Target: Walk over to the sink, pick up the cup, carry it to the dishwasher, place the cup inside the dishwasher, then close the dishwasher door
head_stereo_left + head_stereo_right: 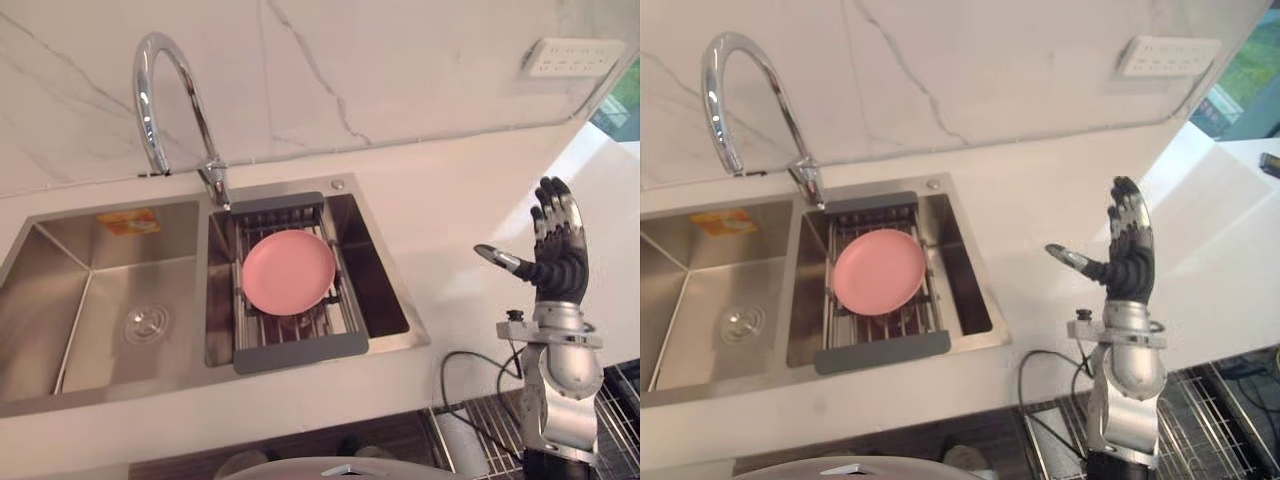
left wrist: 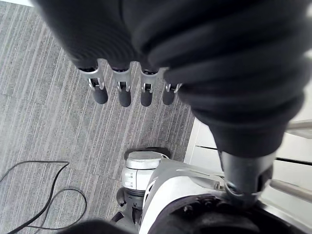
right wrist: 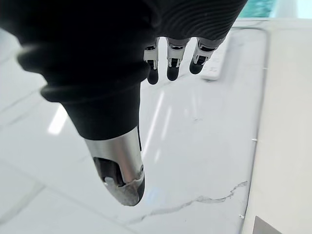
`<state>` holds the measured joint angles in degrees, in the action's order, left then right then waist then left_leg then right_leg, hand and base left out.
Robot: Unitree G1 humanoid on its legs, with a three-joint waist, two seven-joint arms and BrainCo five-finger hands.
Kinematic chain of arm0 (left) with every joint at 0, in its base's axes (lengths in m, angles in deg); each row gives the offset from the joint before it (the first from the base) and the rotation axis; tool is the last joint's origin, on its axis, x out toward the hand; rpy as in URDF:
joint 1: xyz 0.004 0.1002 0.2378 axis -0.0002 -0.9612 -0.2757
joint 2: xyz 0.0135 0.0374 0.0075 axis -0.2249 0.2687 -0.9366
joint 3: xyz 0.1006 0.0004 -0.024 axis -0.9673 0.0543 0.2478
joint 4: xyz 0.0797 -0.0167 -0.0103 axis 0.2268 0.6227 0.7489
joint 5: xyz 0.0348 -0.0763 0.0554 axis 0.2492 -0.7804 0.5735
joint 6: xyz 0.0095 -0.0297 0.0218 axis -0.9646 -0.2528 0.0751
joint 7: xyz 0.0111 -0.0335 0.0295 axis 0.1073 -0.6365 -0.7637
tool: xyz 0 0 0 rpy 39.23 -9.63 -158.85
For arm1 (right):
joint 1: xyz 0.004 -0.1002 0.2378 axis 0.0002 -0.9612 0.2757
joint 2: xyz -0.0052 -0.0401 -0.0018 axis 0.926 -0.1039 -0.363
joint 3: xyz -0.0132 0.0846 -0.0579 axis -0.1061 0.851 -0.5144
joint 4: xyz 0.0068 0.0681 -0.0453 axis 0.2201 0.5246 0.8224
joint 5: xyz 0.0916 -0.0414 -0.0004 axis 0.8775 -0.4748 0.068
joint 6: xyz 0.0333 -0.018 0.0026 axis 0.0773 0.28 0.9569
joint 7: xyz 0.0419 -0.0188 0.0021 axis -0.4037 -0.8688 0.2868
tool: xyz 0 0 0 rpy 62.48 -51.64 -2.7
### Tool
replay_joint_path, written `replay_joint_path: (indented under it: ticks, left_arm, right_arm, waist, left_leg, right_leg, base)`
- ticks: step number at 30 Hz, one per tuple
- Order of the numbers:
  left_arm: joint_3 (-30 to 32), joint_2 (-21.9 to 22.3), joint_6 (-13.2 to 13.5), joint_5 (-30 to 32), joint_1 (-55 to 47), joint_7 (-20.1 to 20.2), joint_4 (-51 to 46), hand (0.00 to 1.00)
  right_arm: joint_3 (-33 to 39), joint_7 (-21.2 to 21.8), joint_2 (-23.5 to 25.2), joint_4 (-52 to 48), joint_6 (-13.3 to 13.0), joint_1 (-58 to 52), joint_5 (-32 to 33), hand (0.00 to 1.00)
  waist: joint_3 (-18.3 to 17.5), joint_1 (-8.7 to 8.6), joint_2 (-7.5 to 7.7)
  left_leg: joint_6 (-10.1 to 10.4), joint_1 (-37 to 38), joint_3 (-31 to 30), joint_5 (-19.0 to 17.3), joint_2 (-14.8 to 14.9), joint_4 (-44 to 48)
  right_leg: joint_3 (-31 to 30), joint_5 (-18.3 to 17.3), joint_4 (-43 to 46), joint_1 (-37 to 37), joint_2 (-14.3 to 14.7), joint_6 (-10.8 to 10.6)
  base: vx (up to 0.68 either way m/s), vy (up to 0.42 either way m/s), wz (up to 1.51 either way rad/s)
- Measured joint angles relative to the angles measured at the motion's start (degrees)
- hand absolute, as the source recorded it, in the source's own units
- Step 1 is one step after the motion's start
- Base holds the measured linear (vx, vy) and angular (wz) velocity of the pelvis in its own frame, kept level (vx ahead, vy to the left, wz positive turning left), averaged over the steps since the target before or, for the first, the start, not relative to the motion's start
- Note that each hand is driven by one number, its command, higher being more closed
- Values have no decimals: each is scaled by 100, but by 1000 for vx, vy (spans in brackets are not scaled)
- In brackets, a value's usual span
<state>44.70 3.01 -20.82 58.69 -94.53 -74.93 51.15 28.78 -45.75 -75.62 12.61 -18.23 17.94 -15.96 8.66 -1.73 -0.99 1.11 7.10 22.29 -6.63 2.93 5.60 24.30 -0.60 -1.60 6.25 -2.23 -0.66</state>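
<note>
The right robot hand (image 1: 558, 262) is raised over the surface (image 1: 450, 215) beside the sink (image 1: 385, 285), fingers spread wide, holding nothing. The left robot hand (image 2: 124, 95) hangs relaxed and empty above the floor (image 2: 48, 122).

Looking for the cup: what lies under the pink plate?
The plate rests on a grey-framed wire rack across the right basin. Anything directly beneath it is covered.

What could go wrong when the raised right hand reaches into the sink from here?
1. The dish on the drain rack is a flat pink plate, so the open right hand may slip on it.
2. The faucet stands at the rack's far corner; a reach across might knock it.
</note>
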Motion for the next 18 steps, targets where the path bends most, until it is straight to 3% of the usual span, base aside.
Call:
replay_joint_path:
  ticks: [8,18]
  left_arm:
    - [-22,-147,26,219,43,73,-3,0]
    - [-64,-321,-67,419,152,161,7,0]
  right_arm:
    - [-959,947,-535,11,54,383,-1173,0]
    - [-1872,1237,-867,32,-28,980,-2129,0]
  waist:
    - [6,124,134]
    - [-38,226,261]
  left_leg:
    - [-35,94,35,13,21,-113]
    - [-133,98,-16,178,-41,-295]
  right_leg:
    - [151,298,-340,195,82,54]
    - [163,383,-341,175,66,73]
  base:
    - [-4,8,-2]
    - [-12,29,2]
